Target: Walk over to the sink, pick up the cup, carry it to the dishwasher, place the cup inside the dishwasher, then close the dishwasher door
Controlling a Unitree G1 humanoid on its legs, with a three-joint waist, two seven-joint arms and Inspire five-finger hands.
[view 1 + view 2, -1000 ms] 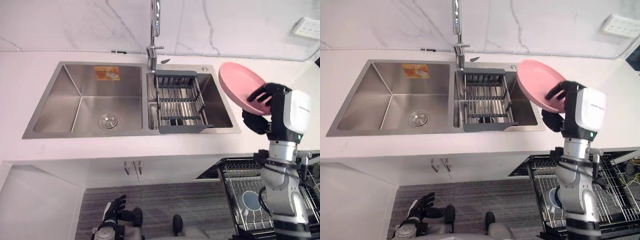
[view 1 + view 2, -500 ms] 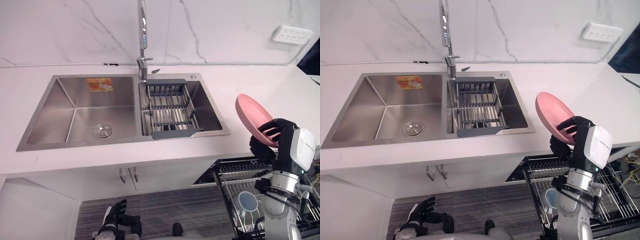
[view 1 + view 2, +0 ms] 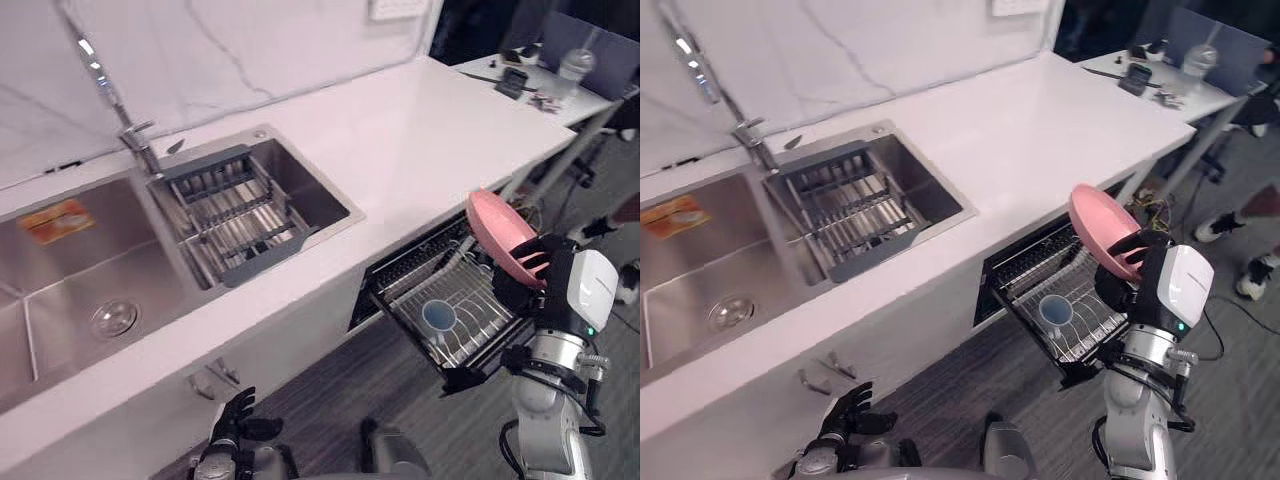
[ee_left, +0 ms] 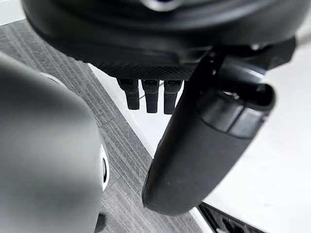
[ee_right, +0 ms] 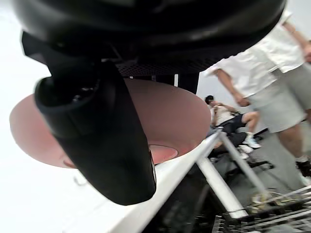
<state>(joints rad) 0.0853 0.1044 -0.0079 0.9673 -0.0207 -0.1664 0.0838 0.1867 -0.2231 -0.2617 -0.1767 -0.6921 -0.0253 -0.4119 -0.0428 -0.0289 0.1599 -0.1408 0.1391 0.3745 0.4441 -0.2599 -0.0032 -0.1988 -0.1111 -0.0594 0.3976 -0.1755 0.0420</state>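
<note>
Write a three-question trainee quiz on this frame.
1. True or false: the right hand holds a plate.
2. The dishwasher rack is: A) pulled out, B) pushed in, C) lying on the counter.
3. Fill in: the drainer sits in the ____.
Key: 1 true; 2 A; 3 sink.

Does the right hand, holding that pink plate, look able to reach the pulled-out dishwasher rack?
Probably yes: the right hand, curled on the pink plate, hangs close over the edge of the open dishwasher rack, and nothing seems to stand between them.
</note>
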